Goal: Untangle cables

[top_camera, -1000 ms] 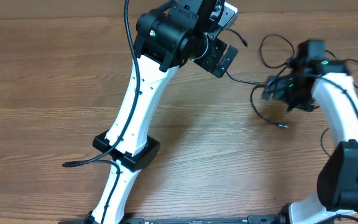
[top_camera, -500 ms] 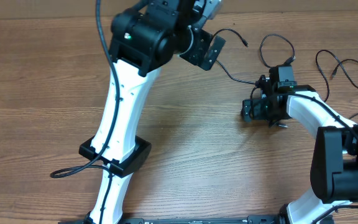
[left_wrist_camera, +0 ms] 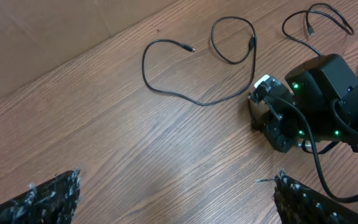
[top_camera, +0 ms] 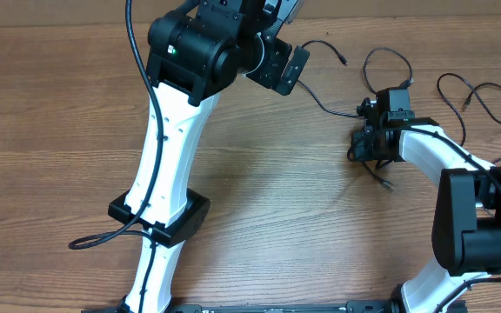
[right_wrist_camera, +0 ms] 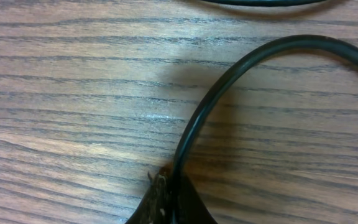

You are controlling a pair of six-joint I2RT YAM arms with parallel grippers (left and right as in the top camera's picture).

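Thin black cables lie on the wooden table at the right. One cable [top_camera: 323, 42] curves from its plug toward my right gripper [top_camera: 365, 143], and its other end loops just behind it. Another cable [top_camera: 485, 85] lies farther right. In the right wrist view my right gripper [right_wrist_camera: 171, 186] is shut on a cable [right_wrist_camera: 216, 93] that arcs up and to the right from the fingertips. My left gripper [left_wrist_camera: 179, 193] hangs open above bare wood, left of the cables [left_wrist_camera: 144, 65], holding nothing. The right gripper [left_wrist_camera: 278, 118] shows there too.
A short cable end [top_camera: 385, 180] trails on the table just in front of the right gripper. The left arm [top_camera: 168, 148] crosses the middle of the table. A thick arm wire [top_camera: 103, 236] loops out at the lower left. Another cable strand [right_wrist_camera: 260, 2] runs along the top edge of the right wrist view.
My right gripper has come down left of the cable loops and shut on a cable. The left arm has swung a little to the left, with its gripper still open.
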